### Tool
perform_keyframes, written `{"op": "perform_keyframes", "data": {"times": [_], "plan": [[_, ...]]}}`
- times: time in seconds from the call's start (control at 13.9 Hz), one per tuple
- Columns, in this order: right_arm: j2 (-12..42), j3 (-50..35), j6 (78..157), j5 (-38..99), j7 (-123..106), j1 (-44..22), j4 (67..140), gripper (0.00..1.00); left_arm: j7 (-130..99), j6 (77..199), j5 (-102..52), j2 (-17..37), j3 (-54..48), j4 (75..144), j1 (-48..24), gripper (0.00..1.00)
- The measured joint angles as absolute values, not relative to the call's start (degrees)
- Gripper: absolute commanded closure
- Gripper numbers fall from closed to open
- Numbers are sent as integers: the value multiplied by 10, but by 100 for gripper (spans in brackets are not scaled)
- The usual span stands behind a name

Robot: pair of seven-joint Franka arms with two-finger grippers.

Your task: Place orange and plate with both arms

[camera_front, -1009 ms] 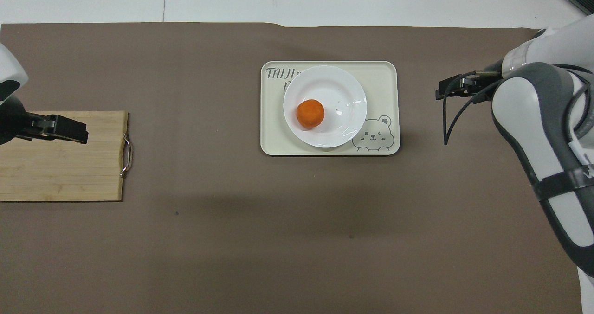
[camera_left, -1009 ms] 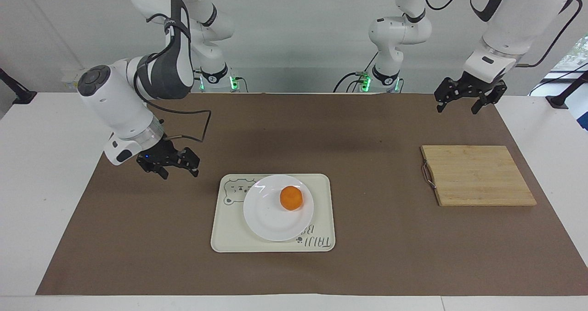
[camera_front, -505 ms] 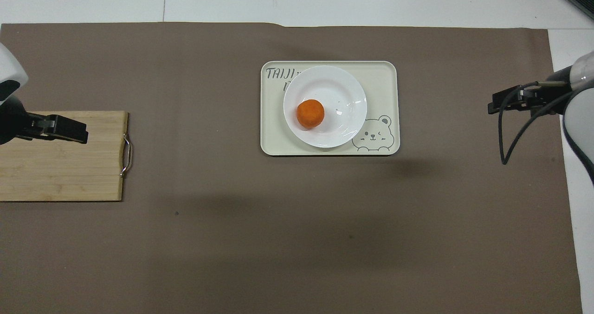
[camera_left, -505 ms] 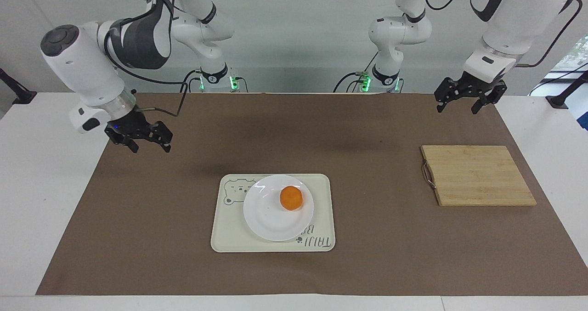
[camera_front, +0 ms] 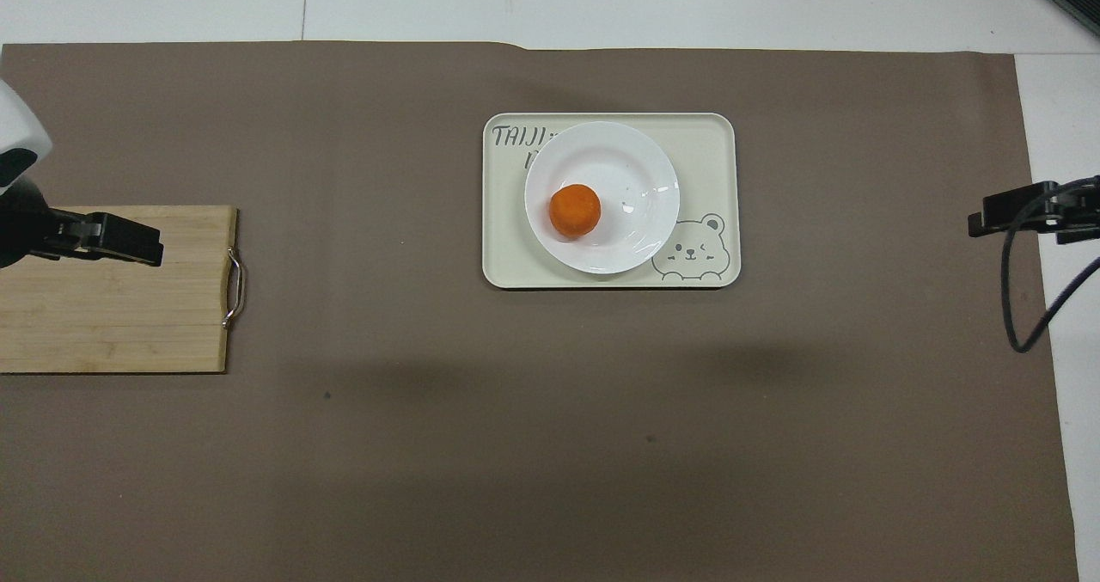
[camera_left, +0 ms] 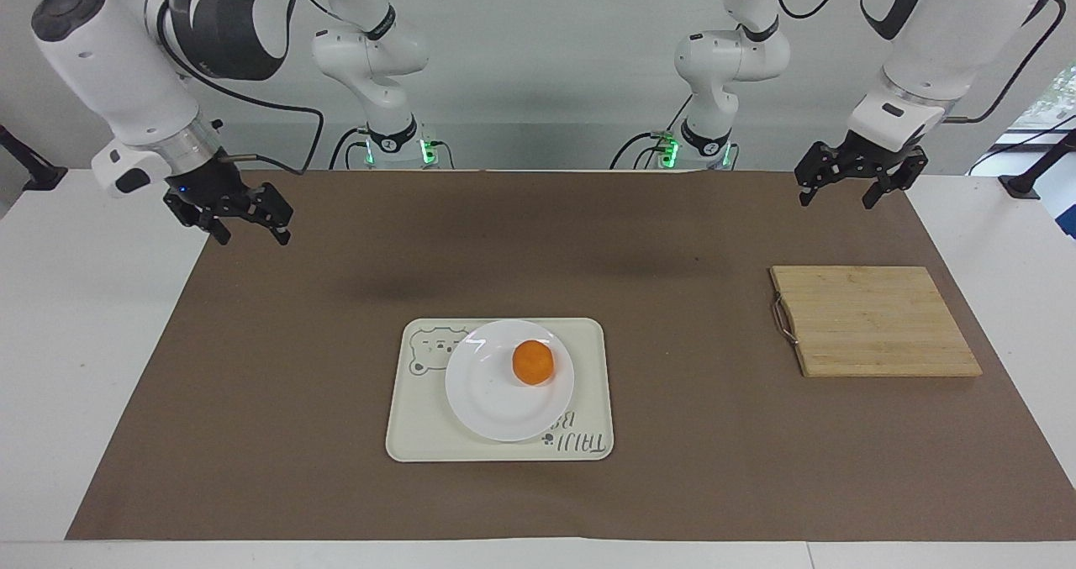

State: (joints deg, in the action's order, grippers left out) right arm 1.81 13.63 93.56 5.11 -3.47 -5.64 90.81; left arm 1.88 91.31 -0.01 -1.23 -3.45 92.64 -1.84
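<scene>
**Basically both grippers up and empty, orange on the plate**

So at the right arm's end of the table, the right gripper (camera_left: pixel 250 226) hangs over the edge of the brown mat (camera_left: pixel 336 468), jaws spread wide, nothing in them. Mid-table sits the cream bear tray (camera_left: pixel 588 443) with the white plate (camera_left: pixel 496 409) on it, and the orange (camera_left: pixel 533 362) rests in the plate. Nothing crowds the tray. Toward the left arm's end lies a wooden cutting board (camera_left: pixel 874 321) with a metal handle. The left gripper (camera_left: pixel 849 192) is up over the mat by that board, also wide open and empty.
</scene>
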Motion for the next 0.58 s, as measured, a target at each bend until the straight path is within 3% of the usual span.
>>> {"op": "perform_keyframes", "data": {"times": [0.58], "plan": [[-9, 118, 888, 34, -35, -43, 908, 0, 19, 913, 0, -12, -34, 926, -18, 0]]}}
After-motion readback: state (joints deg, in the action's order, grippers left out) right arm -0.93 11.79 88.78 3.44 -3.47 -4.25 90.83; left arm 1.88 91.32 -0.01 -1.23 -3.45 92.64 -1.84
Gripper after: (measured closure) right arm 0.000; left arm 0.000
